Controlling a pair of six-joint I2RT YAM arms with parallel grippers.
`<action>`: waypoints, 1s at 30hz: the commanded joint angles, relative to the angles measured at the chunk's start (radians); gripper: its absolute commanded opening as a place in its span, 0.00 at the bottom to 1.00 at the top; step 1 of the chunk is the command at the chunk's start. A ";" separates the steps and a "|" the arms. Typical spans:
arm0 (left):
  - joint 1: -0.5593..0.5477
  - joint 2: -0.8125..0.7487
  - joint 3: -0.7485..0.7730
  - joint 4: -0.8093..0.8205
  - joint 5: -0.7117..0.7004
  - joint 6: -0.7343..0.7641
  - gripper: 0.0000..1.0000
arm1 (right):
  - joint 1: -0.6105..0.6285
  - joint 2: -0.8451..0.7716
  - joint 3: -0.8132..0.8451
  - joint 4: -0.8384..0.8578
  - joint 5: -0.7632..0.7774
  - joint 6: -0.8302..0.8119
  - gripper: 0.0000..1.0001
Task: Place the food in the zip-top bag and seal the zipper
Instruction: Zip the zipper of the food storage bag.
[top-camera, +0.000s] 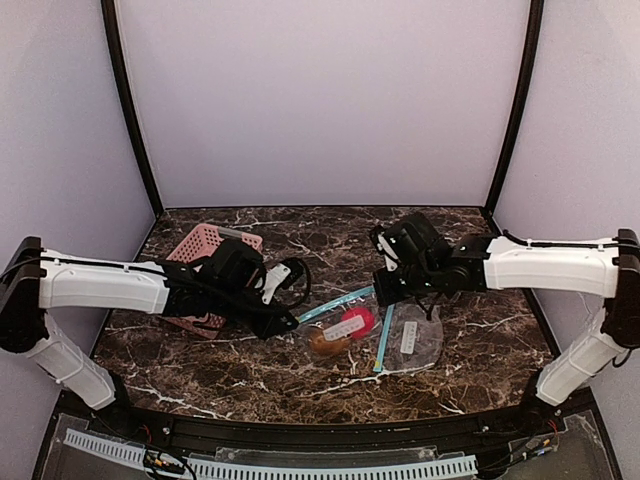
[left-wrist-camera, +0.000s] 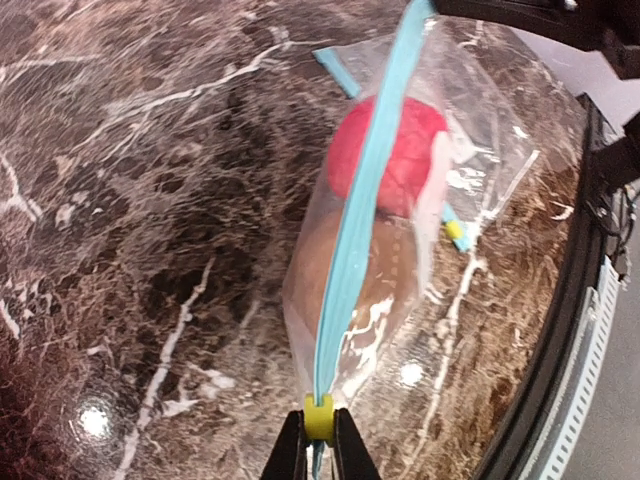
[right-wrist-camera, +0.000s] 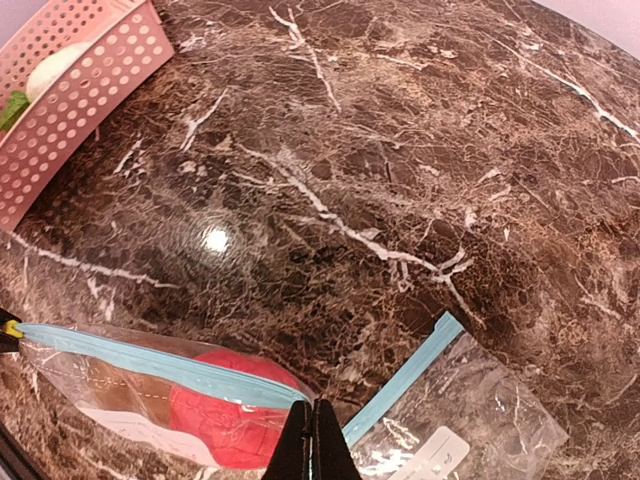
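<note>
A clear zip-top bag (top-camera: 342, 330) lies mid-table with the red-pink ball (left-wrist-camera: 395, 150) and the brown-orange bun (left-wrist-camera: 330, 270) inside. Its blue zipper strip (left-wrist-camera: 355, 230) runs between the two grippers. My left gripper (left-wrist-camera: 319, 440) is shut on the yellow slider (left-wrist-camera: 319, 417) at the strip's near end. At the opposite end of the strip, by the ball (right-wrist-camera: 225, 420), my right gripper (right-wrist-camera: 318, 440) is shut on the bag's corner. A whitish piece (right-wrist-camera: 50, 70) and a green sprig (right-wrist-camera: 12, 108) lie in the pink basket (right-wrist-camera: 80, 100).
A second, flat zip-top bag (top-camera: 415, 340) with its own blue strip (right-wrist-camera: 400, 385) lies just right of the filled one. The pink basket (top-camera: 205, 245) stands at the back left, partly behind my left arm. Purple walls close in three sides.
</note>
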 joint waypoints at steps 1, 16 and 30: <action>0.056 0.095 0.058 -0.053 -0.058 -0.057 0.01 | -0.015 0.104 0.083 -0.012 0.099 0.046 0.00; 0.173 0.366 0.368 -0.137 -0.123 0.025 0.01 | -0.127 0.297 0.260 0.006 0.015 0.093 0.26; 0.183 0.329 0.519 -0.249 -0.156 0.063 0.73 | -0.132 -0.018 0.050 -0.233 0.038 0.153 0.93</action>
